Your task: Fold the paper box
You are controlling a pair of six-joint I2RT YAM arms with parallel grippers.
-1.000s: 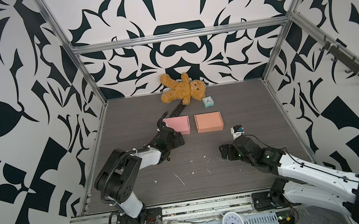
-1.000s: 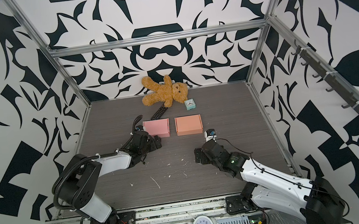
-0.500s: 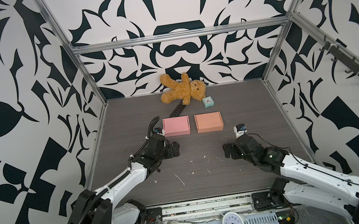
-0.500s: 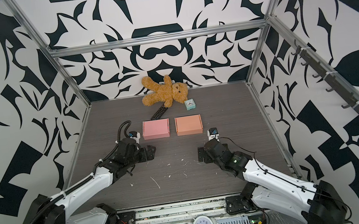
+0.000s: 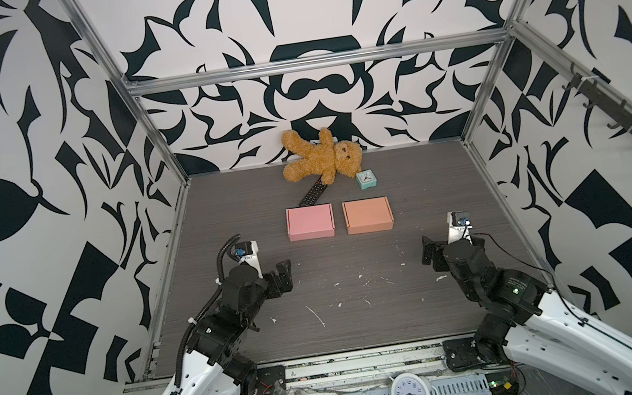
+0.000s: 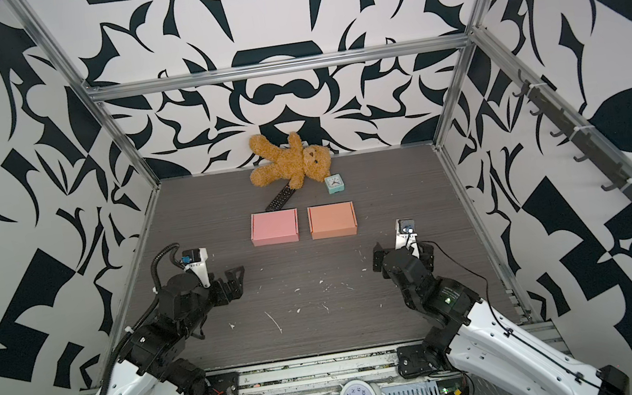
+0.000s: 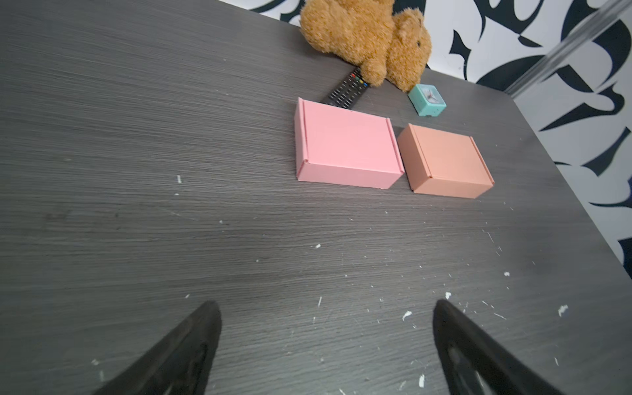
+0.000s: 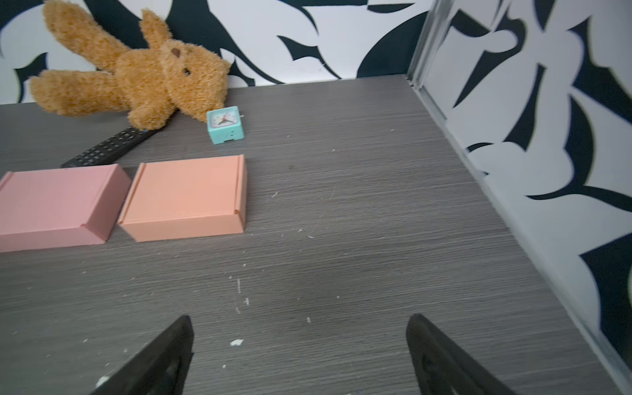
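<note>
Left end effector (image 7: 325,304) wide, empty; right end effector (image 8: 299,318) likewise; pink box (image 5: 310,222) and orange box (image 5: 368,215) look closed; best to steer clear, no nudging them.

pink box (image 5: 310,222) | orange box (image 5: 368,215) | brown teddy (image 5: 321,158) | teal clock (image 5: 366,179) | grey table (image 5: 363,309)

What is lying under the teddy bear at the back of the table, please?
A black remote control pokes out from under a paw of the teddy bear; its far end is covered. Anything else beneath the bear is hidden.
</note>
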